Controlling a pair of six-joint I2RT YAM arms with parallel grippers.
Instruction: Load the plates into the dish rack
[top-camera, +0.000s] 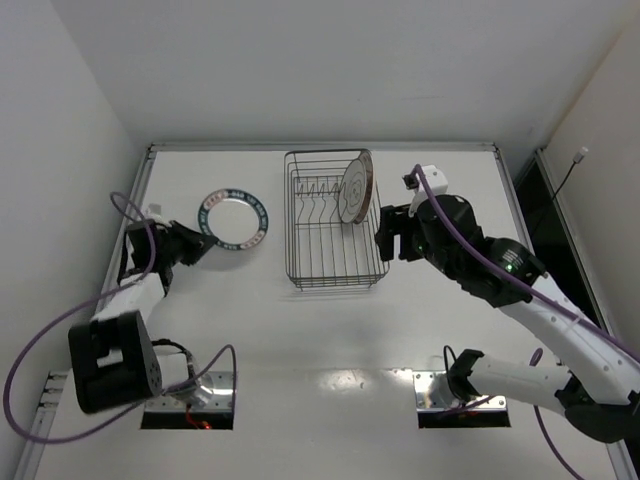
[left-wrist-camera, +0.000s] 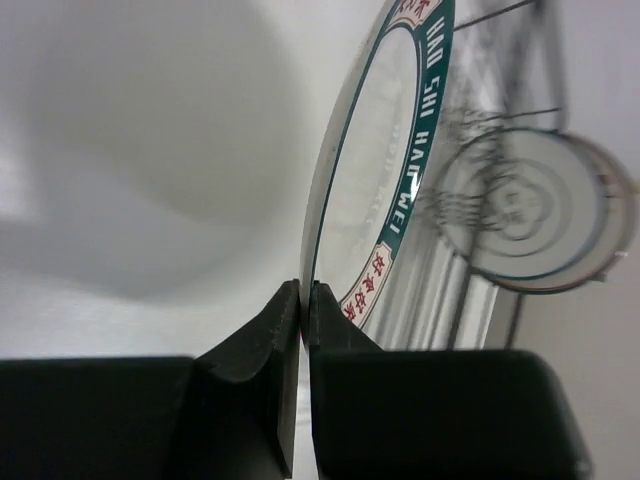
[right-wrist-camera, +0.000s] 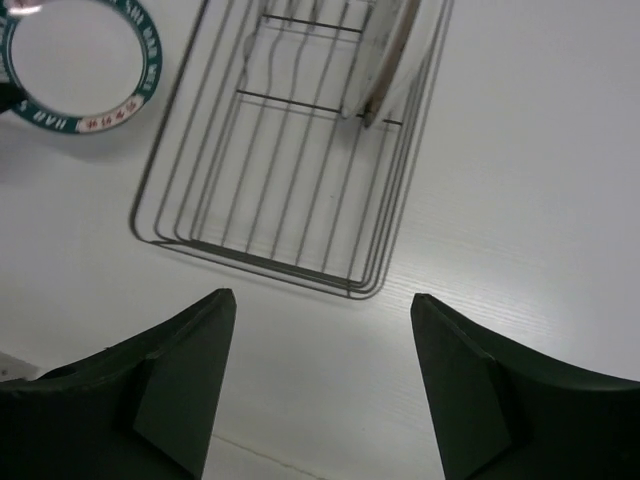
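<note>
The white plate with a teal band (top-camera: 233, 219) lies left of the dish rack (top-camera: 335, 285). My left gripper (top-camera: 203, 238) is shut on its left rim. The left wrist view shows the jaws (left-wrist-camera: 305, 292) pinching that plate's (left-wrist-camera: 380, 180) edge. A pale plate with a dark rim (top-camera: 355, 187) stands upright in the rack's far right part; it also shows in the left wrist view (left-wrist-camera: 530, 215) and the right wrist view (right-wrist-camera: 385, 60). My right gripper (top-camera: 390, 235) is open and empty, just right of the rack, above the table (right-wrist-camera: 322, 300). The orange sunburst plate is out of view.
The rack's wire floor and prongs (right-wrist-camera: 290, 150) are bare near its front. The teal plate (right-wrist-camera: 80, 60) shows at the top left of the right wrist view. Walls close off the table at the left, back and right. Purple cables hang from both arms.
</note>
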